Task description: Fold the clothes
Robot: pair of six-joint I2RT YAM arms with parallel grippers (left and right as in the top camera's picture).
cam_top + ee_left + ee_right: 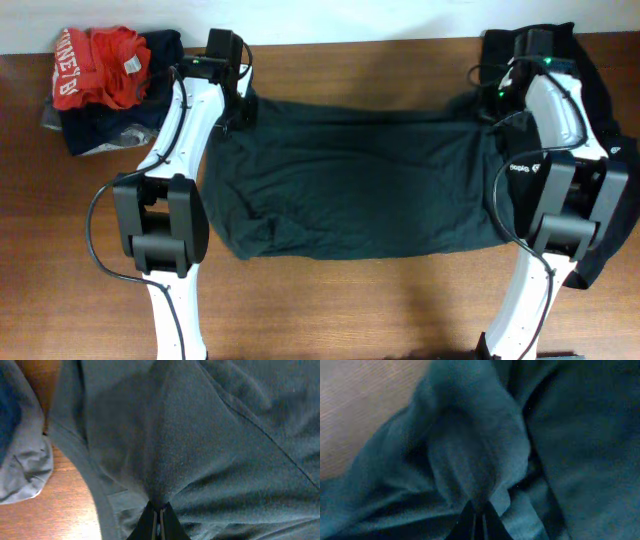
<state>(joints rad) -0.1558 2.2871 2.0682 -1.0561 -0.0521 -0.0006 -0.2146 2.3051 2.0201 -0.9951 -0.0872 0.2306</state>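
Brown wood grain runs across the table [330,310] you are working at, with a pale wall strip along its far edge. A black T-shirt [360,190] lies spread over the middle of the table, wrinkled, reaching from one arm to the other, and its near hem stops short of the table's near edge.

Your left gripper [243,103] sits at the shirt's far left corner. In the left wrist view the jaws are pinched tight together on a peak of the black fabric [165,460], which rises in a ridge straight from the fingertips [159,522].

Your right gripper [497,98] sits at the shirt's far right corner. In the right wrist view its jaws are likewise clamped on a bunched fold of the same shirt [475,445], and the cloth is gathered up just above the fingertips [479,521].

At the table's far left corner you have a heap of other clothes: a red garment [105,62] with white lettering on top, a navy garment [150,105] under it, and a grey garment [95,148] showing at the heap's near side. The grey one lies just beside the shirt's left edge in the left wrist view [25,475].

More dark clothes [600,90] lie along the right edge, partly under your right arm.
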